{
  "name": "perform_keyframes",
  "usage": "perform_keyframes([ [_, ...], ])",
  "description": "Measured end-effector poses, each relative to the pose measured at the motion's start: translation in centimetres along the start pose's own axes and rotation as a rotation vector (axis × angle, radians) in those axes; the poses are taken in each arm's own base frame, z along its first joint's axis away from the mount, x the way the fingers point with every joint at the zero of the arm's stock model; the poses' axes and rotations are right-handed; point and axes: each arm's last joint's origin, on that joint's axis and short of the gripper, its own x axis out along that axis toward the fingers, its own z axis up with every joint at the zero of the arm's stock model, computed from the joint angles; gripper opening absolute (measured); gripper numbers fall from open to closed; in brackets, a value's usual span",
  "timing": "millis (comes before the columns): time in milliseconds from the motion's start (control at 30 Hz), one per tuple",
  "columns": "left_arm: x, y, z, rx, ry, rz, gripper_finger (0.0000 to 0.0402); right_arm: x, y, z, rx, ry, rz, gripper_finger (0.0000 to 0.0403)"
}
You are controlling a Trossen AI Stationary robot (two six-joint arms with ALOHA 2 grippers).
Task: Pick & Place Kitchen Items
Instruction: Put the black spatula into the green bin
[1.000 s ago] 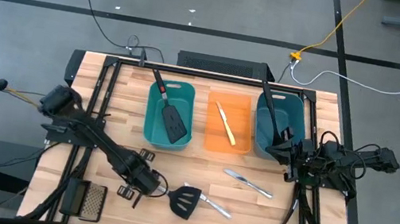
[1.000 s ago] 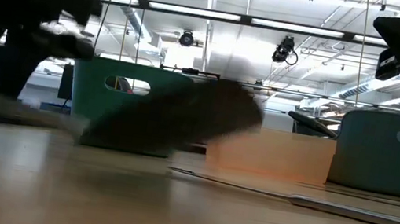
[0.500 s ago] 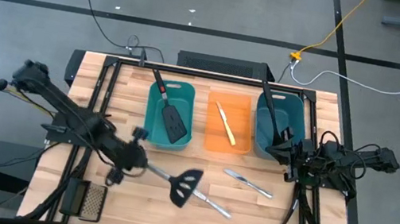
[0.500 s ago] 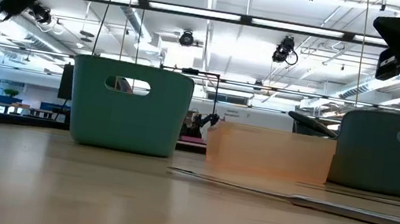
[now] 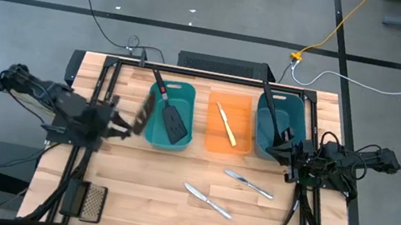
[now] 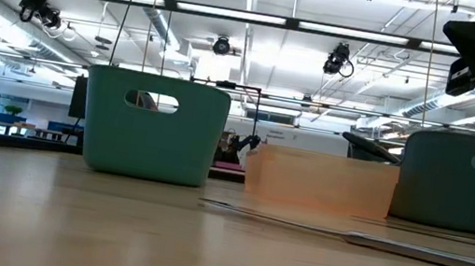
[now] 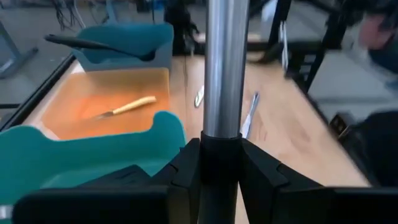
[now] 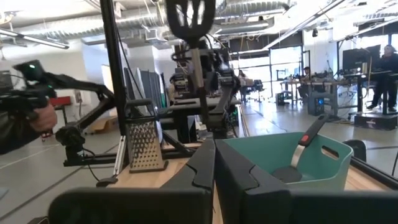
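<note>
The slotted spatula has risen — left hand clamped on its handle, beside the teal bin.

High camera stares straight down; low camera skims the bench; both share, seemingly, the teal bin.

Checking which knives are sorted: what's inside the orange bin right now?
The orange bin holds one small yellow-handled knife, lying diagonally on its floor. Nothing else shows inside. Two silver table knives lie on the table, outside it.
</note>
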Motion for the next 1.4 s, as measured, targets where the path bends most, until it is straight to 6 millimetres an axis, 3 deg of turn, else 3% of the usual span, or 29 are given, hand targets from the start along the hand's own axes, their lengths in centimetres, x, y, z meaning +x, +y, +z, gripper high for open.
perform_keyframes([
  [233,-2.2,1.4,-3.3,-0.071,-0.105,0.044,0.0084,0.0,0.0,-0.1,-0.004,0.006,0.000,0.0013],
  [467,-3.0,1.6,-3.1,-0.108,-0.173,0.046,0.0084,0.0,0.0,-0.1,-0.004,0.008,-0.001,0.0013],
  [700,-2.3,1.4,-2.3,-0.184,-0.215,0.073,0.0084,0.0,0.0,-0.1,-0.005,0.007,-0.014,0.0013],
  [867,-1.6,1.0,-1.3,-0.101,-0.303,0.077,0.0084,0.0,-0.1,-0.1,-0.006,0.007,-0.036,0.0013],
  [1067,1.1,0.9,-4.1,-0.064,-0.351,0.178,0.0084,0.0,-0.1,-0.1,-0.006,0.007,-0.035,0.0013],
  [1400,3.1,0.8,-7.3,-0.085,-0.416,0.177,0.0084,0.0,-0.1,-0.1,0.003,0.006,-0.025,0.0013],
])
